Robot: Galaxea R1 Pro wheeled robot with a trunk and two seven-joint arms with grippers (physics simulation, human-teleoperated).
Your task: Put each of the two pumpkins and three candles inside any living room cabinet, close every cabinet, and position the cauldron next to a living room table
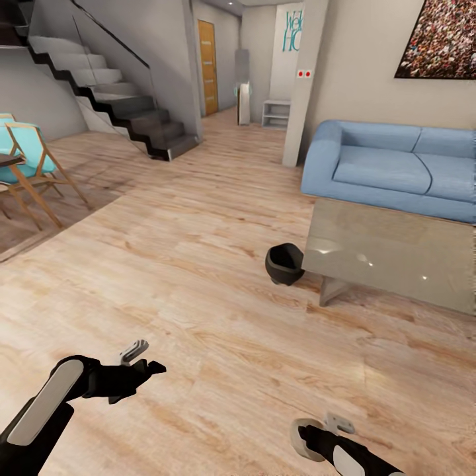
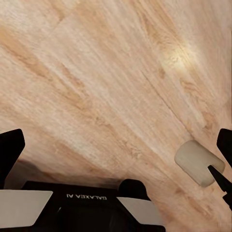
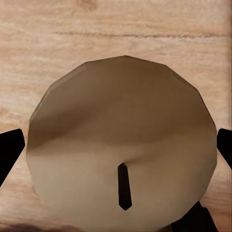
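My right gripper [image 1: 309,434] hangs low over the wood floor at the near right, shut on a candle [image 1: 301,449]. In the right wrist view the candle [image 3: 123,150] is a pale brownish cylinder with a dark wick, wedged between both fingers [image 3: 9,152]. The left gripper [image 1: 142,360] is open at the near left with nothing between its fingers [image 2: 9,152]; the left wrist view also catches the candle [image 2: 197,162]. The black cauldron [image 1: 285,264] stands on the floor touching the left corner of the glossy grey table [image 1: 396,254]. Pumpkins and cabinet are out of view.
A blue sofa [image 1: 396,165] sits behind the table against the right wall. A pillar [image 1: 305,79] rises left of it. Dark stairs [image 1: 119,99] climb at the back left, with turquoise chairs [image 1: 26,158] at the far left. Open wood floor lies between.
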